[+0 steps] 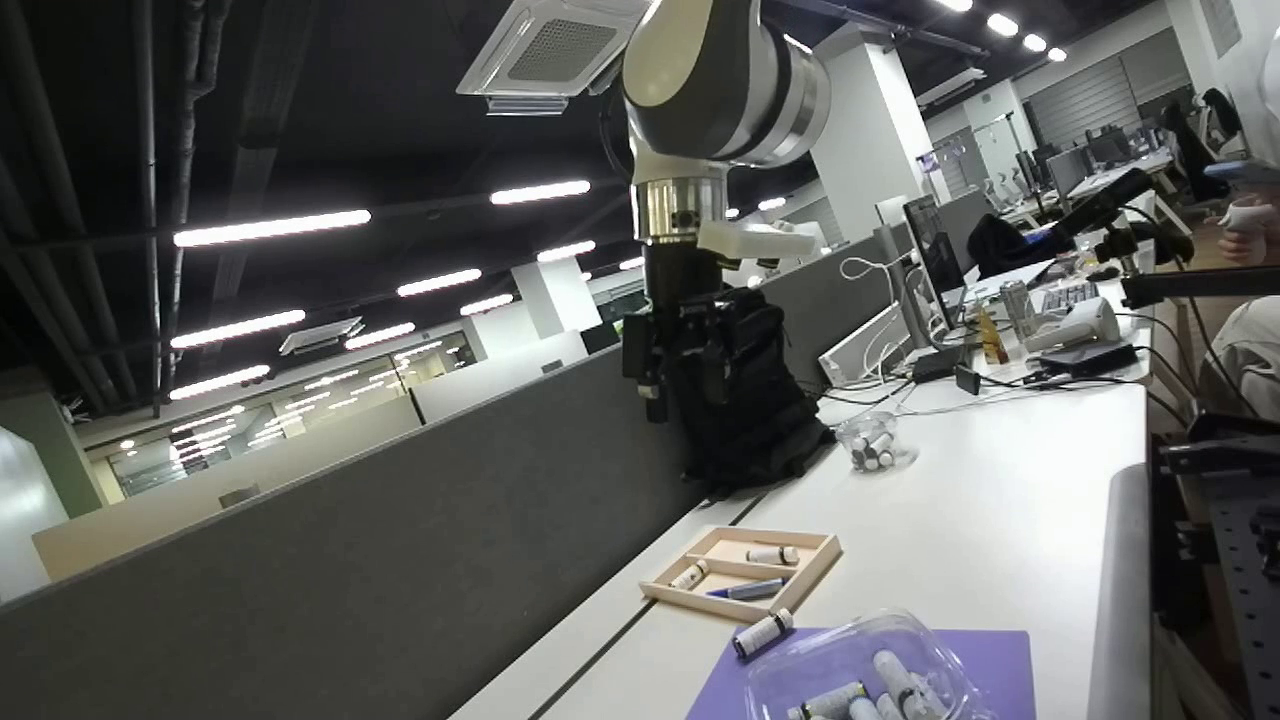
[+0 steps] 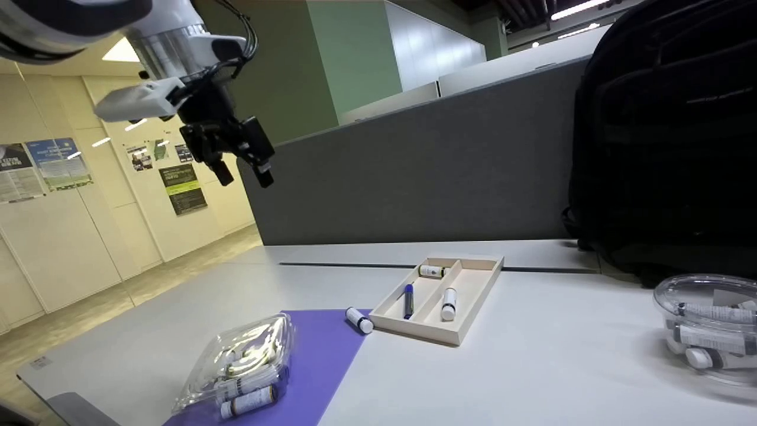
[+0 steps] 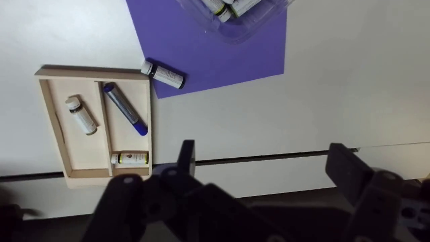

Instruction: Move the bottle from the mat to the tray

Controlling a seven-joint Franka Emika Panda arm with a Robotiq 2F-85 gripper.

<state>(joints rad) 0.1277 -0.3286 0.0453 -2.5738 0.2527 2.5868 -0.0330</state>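
A small bottle with a white label and white cap lies on its side at the mat's corner, close to the tray; this bottle shows in both exterior views (image 1: 763,634) (image 2: 359,320) and in the wrist view (image 3: 168,77). The mat (image 1: 1000,665) (image 2: 331,343) (image 3: 215,60) is a flat purple sheet. The tray (image 1: 818,572) (image 2: 414,331) (image 3: 90,74) has a light wooden rim and dividers, and holds two similar bottles and a blue marker (image 3: 124,107). My gripper (image 1: 685,398) (image 2: 244,177) (image 3: 263,156) is open and empty, high above the table.
A clear plastic box (image 1: 850,660) (image 2: 236,361) of bottles stands on the mat. A round clear tub (image 1: 868,440) (image 2: 707,325) of bottles is farther along the table. A black backpack (image 1: 740,400) (image 2: 668,148) leans against the grey partition (image 2: 414,195).
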